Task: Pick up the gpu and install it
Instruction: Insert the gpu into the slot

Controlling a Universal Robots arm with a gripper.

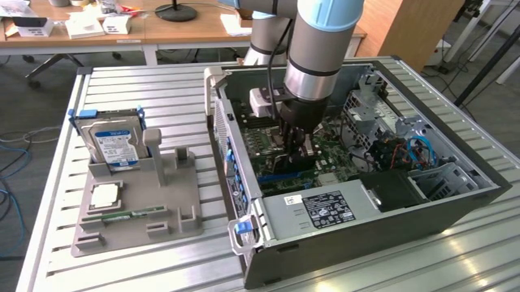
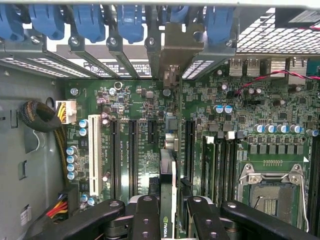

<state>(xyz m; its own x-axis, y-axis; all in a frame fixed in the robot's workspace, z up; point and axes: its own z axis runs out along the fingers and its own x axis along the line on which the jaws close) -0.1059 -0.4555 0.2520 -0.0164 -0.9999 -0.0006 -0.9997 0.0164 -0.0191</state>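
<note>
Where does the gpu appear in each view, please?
Exterior view: gpu upright inside the case, under the pincer.
Wrist view: gpu edge-on between the pincer's fingers, over the motherboard.
Shared landmark: the green motherboard.

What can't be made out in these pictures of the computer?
- Wrist view: the gpu shows edge-on in the gripper, so how deep it sits in its slot is unclear.
- Exterior view: arm and gripper hide the slot.
- Wrist view: CPU socket lower part, covered by a gripper link.
- Exterior view: hard drive label text, too small.
</note>
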